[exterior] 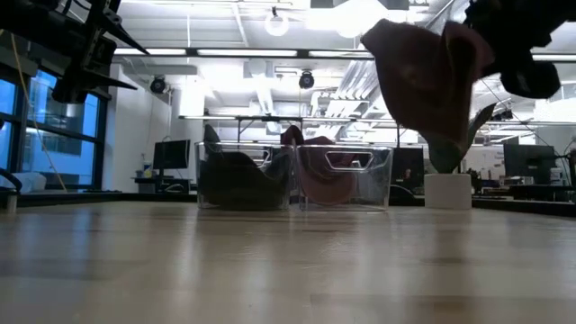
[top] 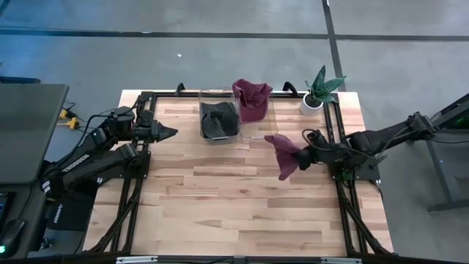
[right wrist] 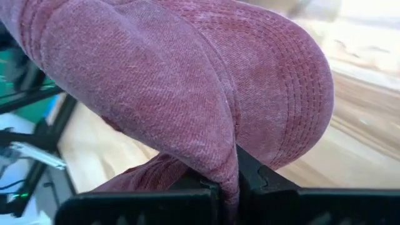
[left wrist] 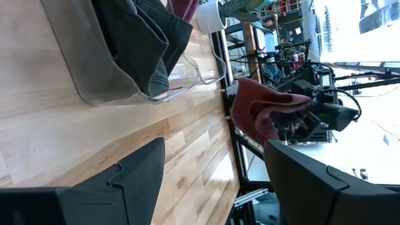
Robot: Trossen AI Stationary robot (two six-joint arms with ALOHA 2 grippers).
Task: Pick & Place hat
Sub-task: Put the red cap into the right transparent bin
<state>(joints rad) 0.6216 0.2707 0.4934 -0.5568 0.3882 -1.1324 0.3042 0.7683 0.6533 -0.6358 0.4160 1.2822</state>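
Note:
A maroon hat (top: 284, 152) hangs in the air over the table's right half, with my right gripper (top: 303, 156) shut on it; it also shows high up in the low view (exterior: 423, 81). At the far middle stand two clear bins. The left bin (top: 218, 117) holds a dark hat, and in the right bin (top: 258, 126) sits another maroon hat (top: 251, 97) that sticks up over the rim. My left gripper (top: 170, 133) waits open at the table's left side, near the bins, with nothing between its fingers. My right gripper pinches a fold of the maroon hat's cloth (right wrist: 226, 164) between its two fingers, beside the stitched brim (right wrist: 294, 94). The fingers come from the table's right side, slanting down. The hat is lifted clear of the table and droops below and ahead of the fingers.
A potted plant (top: 316, 92) in a white pot stands at the far right corner, just beyond my right gripper. Black frame rails (top: 344, 198) run along the table's left and right edges. Bare wooden tabletop (top: 234, 205) fills the near half.

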